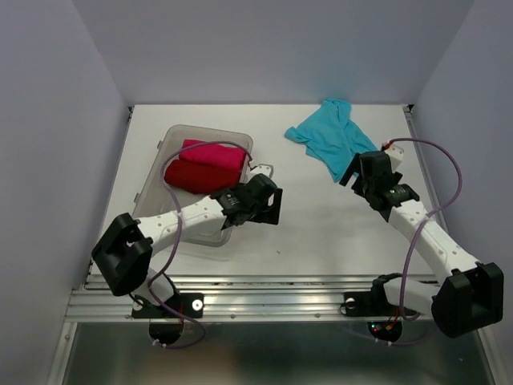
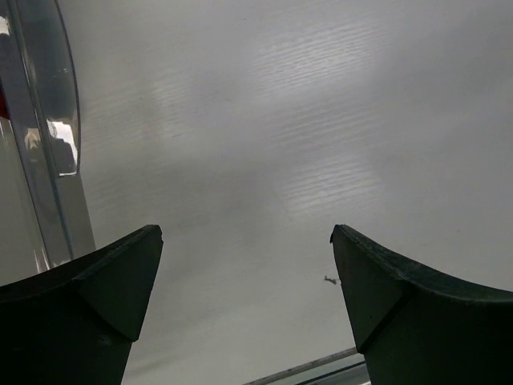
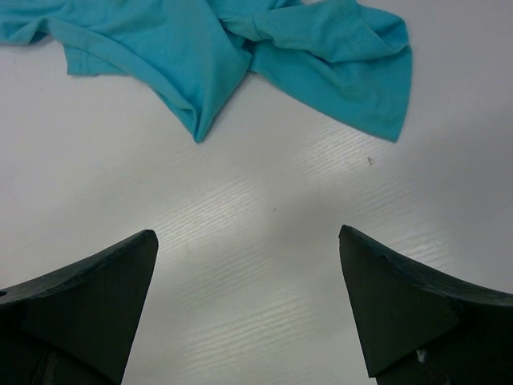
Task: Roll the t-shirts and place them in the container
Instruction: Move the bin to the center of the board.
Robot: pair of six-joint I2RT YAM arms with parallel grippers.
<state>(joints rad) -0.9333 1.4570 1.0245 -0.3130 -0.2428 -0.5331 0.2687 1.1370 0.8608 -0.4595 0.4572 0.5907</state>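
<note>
The right end effector [image 3: 247, 234] hangs with its jaws wide apart and nothing between them, over bare surface [image 3: 264, 305]. Just beyond its fingertips, across the top of the right wrist view, lies the turquoise t-shirt [image 3: 321, 48], crumpled and twisted rather than spread flat. In the top view it sits at the upper right.

The left end effector [image 2: 245, 233] is likewise spread and empty. It sits beside the clear tub [image 1: 172, 140] at the centre left of the top view, which holds the dark red t-shirt [image 1: 192, 178] and the magenta t-shirt [image 1: 215, 152], both lying as compact bundles.

The step in hand looks like the approach to a first grasp on the turquoise one. The next move calls for reaching forward to a hem or corner, then spreading the cloth flat before any rolling.
</note>
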